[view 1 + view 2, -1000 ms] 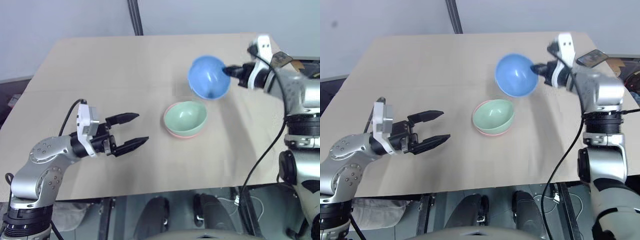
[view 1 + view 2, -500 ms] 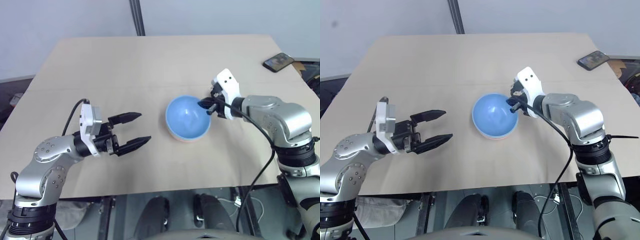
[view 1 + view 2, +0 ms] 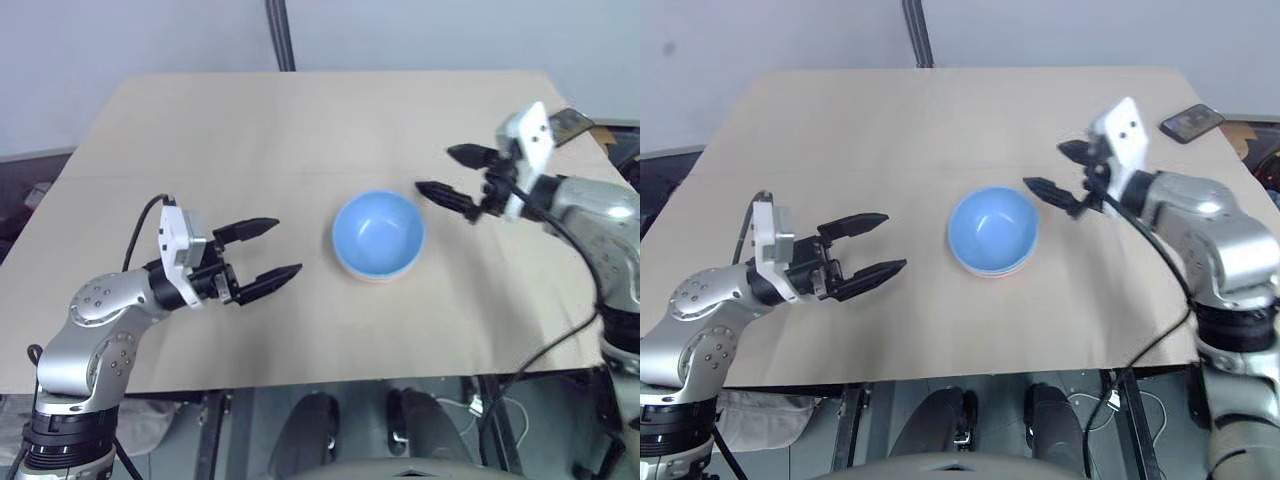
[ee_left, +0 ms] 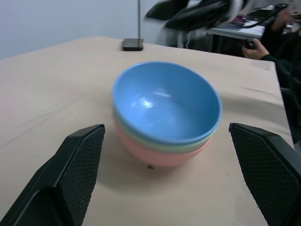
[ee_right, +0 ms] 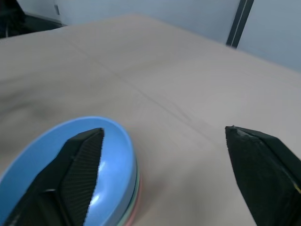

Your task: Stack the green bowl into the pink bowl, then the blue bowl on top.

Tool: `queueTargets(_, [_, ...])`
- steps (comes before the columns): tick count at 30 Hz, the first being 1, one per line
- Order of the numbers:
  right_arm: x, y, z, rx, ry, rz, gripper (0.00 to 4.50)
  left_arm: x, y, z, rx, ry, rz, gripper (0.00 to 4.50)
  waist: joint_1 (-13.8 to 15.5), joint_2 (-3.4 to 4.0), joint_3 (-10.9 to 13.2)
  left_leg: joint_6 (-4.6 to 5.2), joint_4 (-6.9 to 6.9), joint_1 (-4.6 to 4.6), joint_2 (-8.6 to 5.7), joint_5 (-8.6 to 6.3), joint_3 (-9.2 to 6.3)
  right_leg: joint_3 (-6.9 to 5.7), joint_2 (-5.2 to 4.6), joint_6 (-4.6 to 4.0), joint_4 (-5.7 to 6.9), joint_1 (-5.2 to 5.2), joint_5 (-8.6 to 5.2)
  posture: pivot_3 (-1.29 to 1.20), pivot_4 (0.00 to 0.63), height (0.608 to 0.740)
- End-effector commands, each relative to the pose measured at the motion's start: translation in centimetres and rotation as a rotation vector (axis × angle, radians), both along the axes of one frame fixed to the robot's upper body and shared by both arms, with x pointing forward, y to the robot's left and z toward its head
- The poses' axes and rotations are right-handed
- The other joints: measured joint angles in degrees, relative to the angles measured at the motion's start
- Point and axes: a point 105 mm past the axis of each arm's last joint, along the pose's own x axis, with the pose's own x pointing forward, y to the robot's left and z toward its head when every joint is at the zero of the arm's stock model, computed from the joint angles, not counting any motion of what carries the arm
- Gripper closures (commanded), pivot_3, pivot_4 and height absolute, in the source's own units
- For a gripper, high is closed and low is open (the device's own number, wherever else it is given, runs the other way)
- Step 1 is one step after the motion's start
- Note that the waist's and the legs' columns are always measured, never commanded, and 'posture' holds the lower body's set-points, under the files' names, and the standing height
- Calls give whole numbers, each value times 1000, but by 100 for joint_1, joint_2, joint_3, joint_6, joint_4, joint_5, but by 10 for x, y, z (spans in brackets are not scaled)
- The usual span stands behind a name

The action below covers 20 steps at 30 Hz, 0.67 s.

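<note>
The three bowls stand nested in one stack at the middle of the table. The blue bowl is on top. Under its rim the left wrist view shows a thin band of the green bowl, and the pink bowl sits at the bottom on the table. My right gripper hovers just right of the stack, open and holding nothing, clear of the blue rim. My left gripper is held to the left of the stack, open and empty, pointing at it across a gap.
The stack rests on a tan table. A dark phone lies near the far right edge. A black post rises behind the back edge. The front edge runs close below both arms.
My right gripper carried the blue bowl down into the stack, then opened, let it go and drew back to the right. The left arm has stayed where it was.
</note>
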Motion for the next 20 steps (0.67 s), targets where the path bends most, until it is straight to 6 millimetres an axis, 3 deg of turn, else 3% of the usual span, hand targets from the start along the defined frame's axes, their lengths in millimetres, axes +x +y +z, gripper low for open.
queueTargets(1, [-17,-22,2,-10,-76,23,72,1,-2,9,9,-48,33,0,15,-1,-1,0,1,0,0,0,3,2,0,0,-2,0,0,0,150,740])
queueTargets(5, [-44,-54,-23,-10,-10,61,72,0,3,15,-20,-46,80,0,38,-1,0,0,0,2,1,0,-4,-3,0,0,-9,9,0,0,150,740])
queueTargets(9, [-60,-77,-43,-106,14,73,72,-13,12,9,31,5,84,0,-23,0,0,1,0,12,6,0,5,7,4,1,-8,11,0,0,150,740])
queueTargets(15, [-69,-92,-50,-113,36,98,72,-32,24,6,61,71,73,0,-25,0,0,-7,1,29,18,4,6,8,18,-4,2,16,-5,0,150,740])
queueTargets(20, [-67,-91,-48,-113,20,109,72,-38,28,3,94,87,81,0,20,1,0,-14,6,35,19,9,6,9,21,-19,4,22,-11,0,150,740])
